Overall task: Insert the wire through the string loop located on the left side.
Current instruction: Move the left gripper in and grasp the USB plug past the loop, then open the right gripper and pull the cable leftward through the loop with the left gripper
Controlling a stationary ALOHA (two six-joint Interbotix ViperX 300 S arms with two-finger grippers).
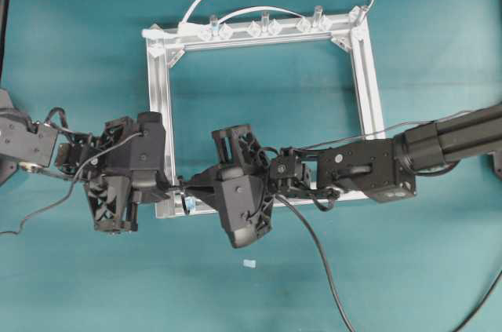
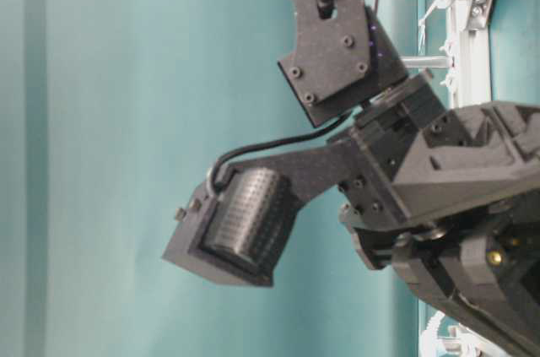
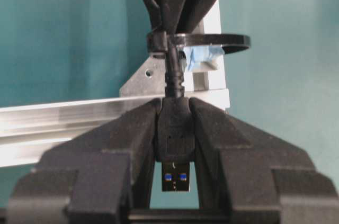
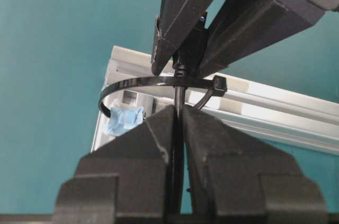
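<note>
In the left wrist view, the plug of the wire (image 3: 174, 144) is pinched by the left gripper (image 3: 174, 128), its long axis running away from the camera, blue-tongued connector nearest. Beyond, the cable passes through the string loop (image 3: 212, 41) at the frame (image 3: 63, 123) corner. The right gripper (image 4: 177, 139) is pressed onto the cable. No writing is readable.

Matte black arms (image 1: 376, 167), visible screws

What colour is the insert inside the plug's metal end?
Blue, inside the plug of the wire; clearest in the left wrist view.
</note>
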